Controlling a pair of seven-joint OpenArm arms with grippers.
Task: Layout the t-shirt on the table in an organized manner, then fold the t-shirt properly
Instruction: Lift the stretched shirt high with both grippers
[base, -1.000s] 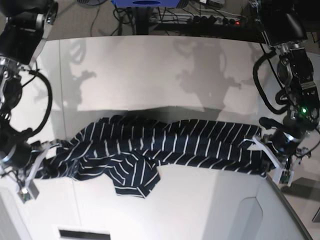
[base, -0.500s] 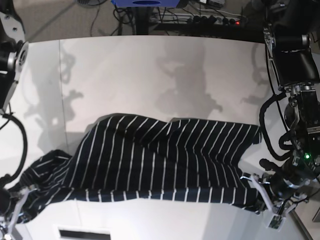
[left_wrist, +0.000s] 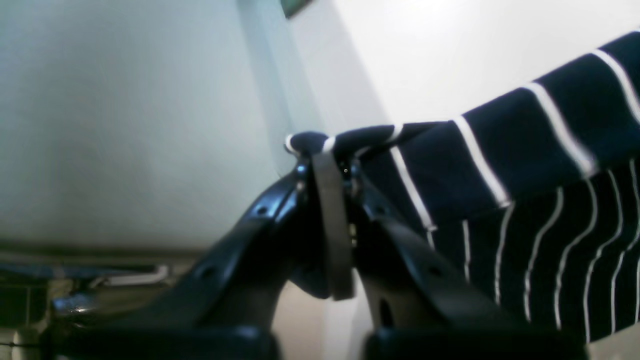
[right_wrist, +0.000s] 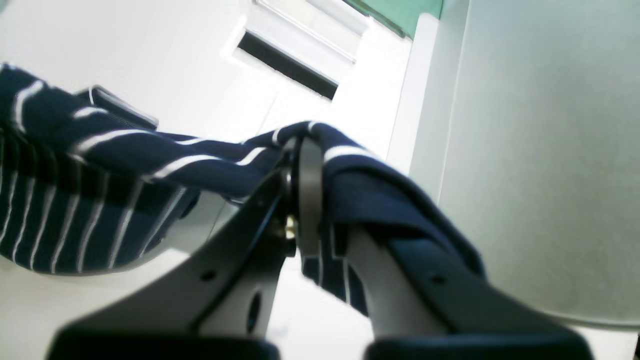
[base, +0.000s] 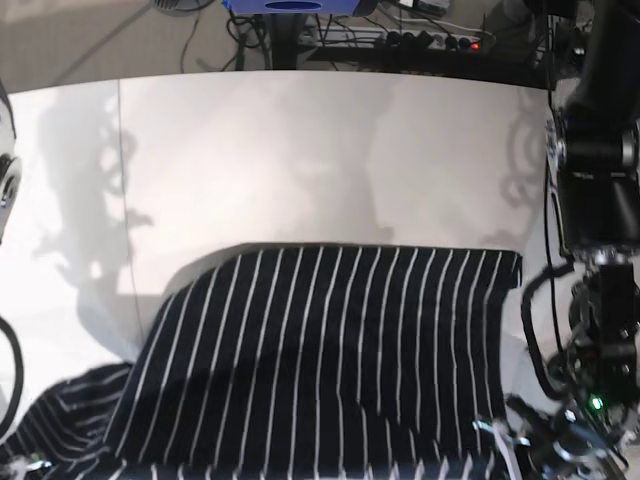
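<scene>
The t-shirt, dark navy with thin white stripes, is spread wide over the near part of the white table, its far edge nearly straight. My left gripper is shut on a bunched corner of the t-shirt; in the base view it sits at the bottom right. My right gripper is shut on another fold of the t-shirt, and striped cloth drapes over one finger. In the base view the right gripper is cut off at the bottom left corner.
The left arm's dark links rise along the right side of the table. Beyond the curved far edge lie cables and a power strip and a blue object. A thin seam runs down the table's left part.
Both grippers have pulled toward the near edge while holding the shirt. The crumpled band of cloth has opened into a wide, flat striped panel that reaches farther toward the camera.
</scene>
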